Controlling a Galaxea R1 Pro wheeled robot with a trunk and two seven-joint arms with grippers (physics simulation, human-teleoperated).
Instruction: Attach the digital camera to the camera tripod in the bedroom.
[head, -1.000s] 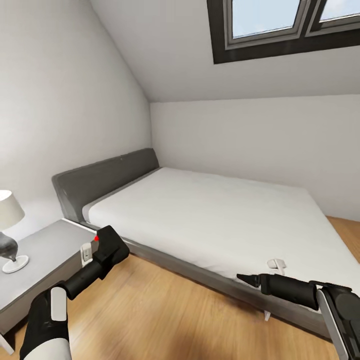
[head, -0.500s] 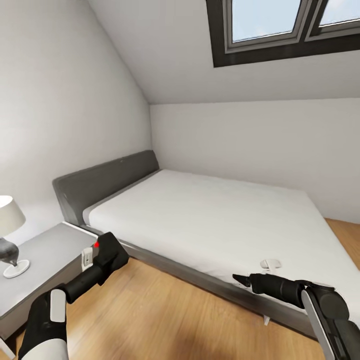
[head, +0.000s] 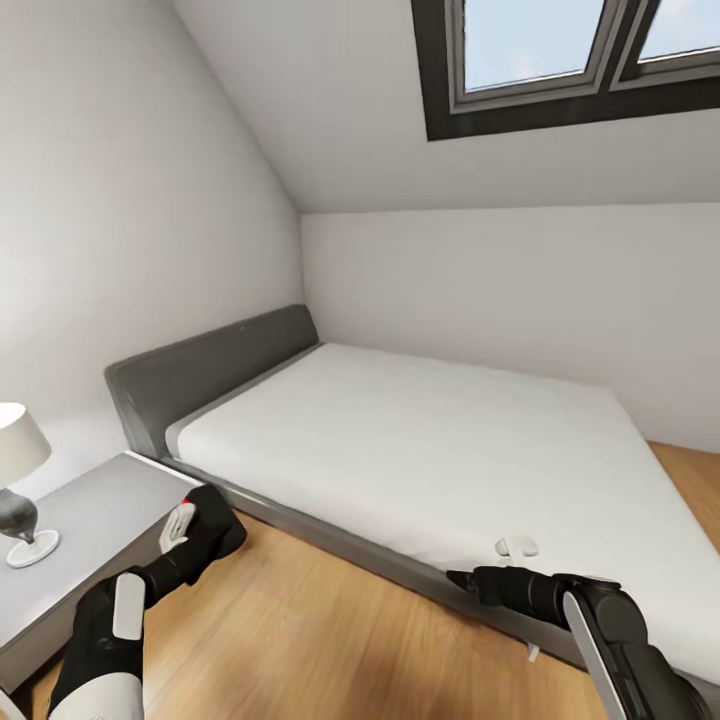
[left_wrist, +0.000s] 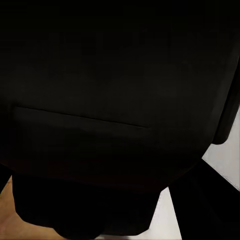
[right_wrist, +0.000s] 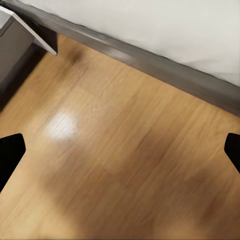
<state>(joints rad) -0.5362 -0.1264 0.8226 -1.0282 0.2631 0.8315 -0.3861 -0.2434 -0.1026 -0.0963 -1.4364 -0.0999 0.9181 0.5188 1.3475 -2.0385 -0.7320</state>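
The left gripper (head: 195, 520) was clamped on the digital camera (head: 208, 522), a black block with a small red button on its top, and carried it low in front of the robot, just beside the corner of the grey bedside table (head: 95, 515). In the left wrist view the digital camera (left_wrist: 110, 115) was a dark mass pressed close against the lens, so the fingers themselves could not be made out there. The right gripper (head: 462, 579) held nothing; its two dark fingertips (right_wrist: 10, 155) stood wide apart over the bare wood floor (right_wrist: 120, 150), near the grey frame of the bed (head: 420, 450). Further out there were the pale walls, a table lamp (head: 18, 475) on the bedside table and a dark-framed roof window (head: 560, 60). The step in hand seemed to be transport (the camera was already picked up, the attaching not yet done). As I judge it, the next move calls for turning the base or head to find the camera tripod in the bedroom, then bringing the camera above its head and setting it down squarely.
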